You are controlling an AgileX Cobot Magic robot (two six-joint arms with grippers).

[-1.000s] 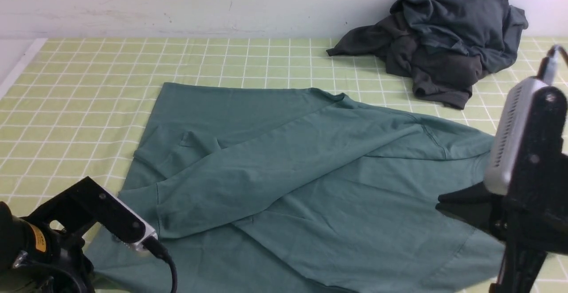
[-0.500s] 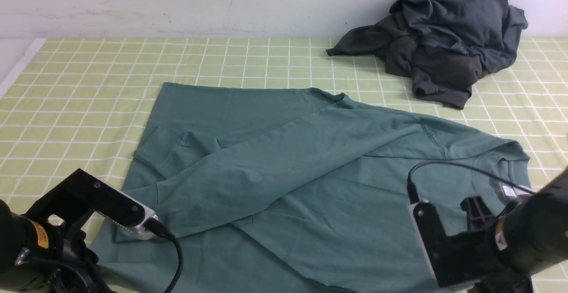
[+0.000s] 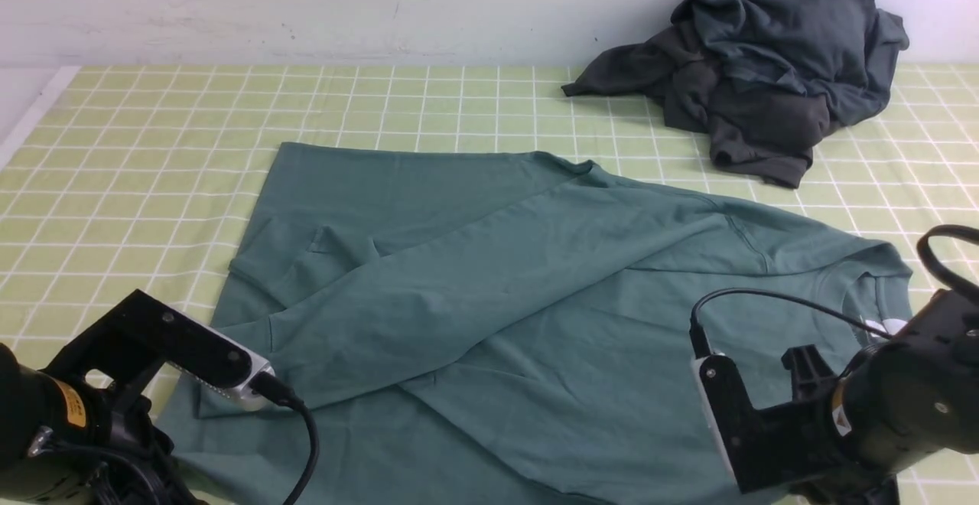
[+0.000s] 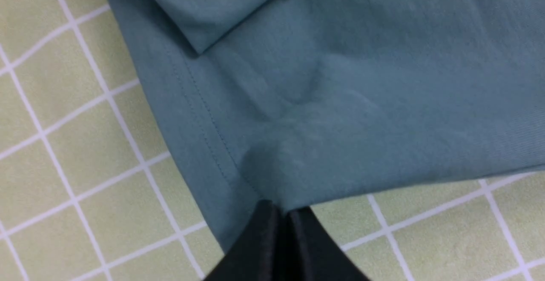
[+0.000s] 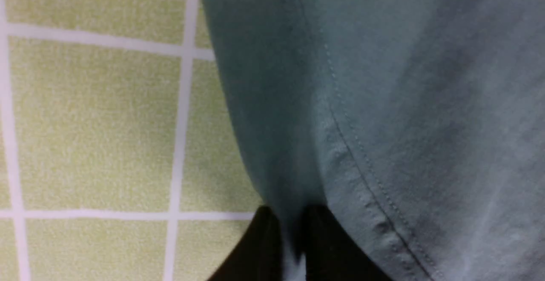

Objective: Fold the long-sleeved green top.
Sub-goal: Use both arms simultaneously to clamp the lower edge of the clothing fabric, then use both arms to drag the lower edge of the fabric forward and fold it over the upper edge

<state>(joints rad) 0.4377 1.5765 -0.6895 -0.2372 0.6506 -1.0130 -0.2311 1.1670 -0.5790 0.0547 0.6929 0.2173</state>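
Lying on the checked worktop, the green long-sleeved top is spread flat, one sleeve folded across. The right arm has swung down to its near edge. Right jaws are now closing on cloth there while left jaws pinch it, seemingly ready to lift.

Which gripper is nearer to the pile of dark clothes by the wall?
Right. The right gripper is closing on the green top in front of the pile of dark clothes; the left gripper pinches its opposite corner, farther away.

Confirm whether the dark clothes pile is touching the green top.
No, bare checked tablecloth separates the dark clothes pile from the green top.
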